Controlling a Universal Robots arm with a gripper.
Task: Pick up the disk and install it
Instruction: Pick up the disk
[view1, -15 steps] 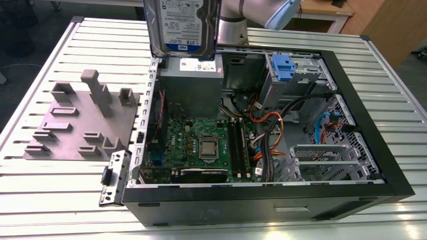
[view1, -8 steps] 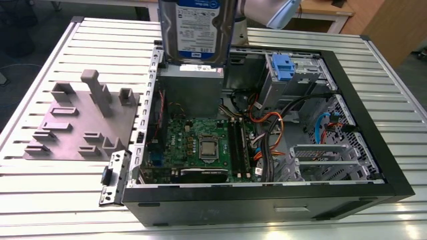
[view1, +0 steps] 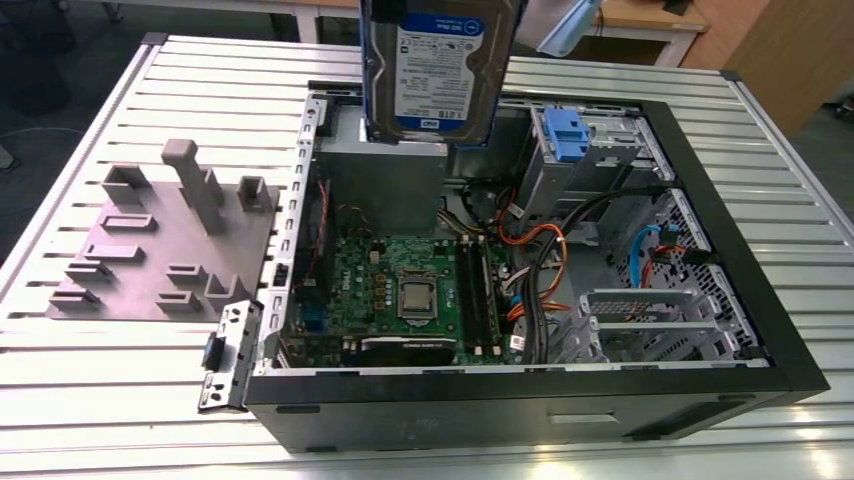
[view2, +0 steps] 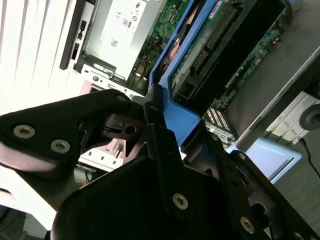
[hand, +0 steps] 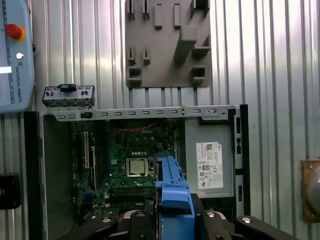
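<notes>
I see the ribbed aluminium table (view1: 80, 400) carrying the open black computer case (view1: 787, 340). The silver hard disk (view1: 434, 70), framed in blue plastic, hangs upright above the case, the black hand (view2: 156, 112) clamped on that frame's edge. My worry: so thin a plastic grip could let it tilt and jam against the grey metal drive cage (view1: 594, 165)
</notes>
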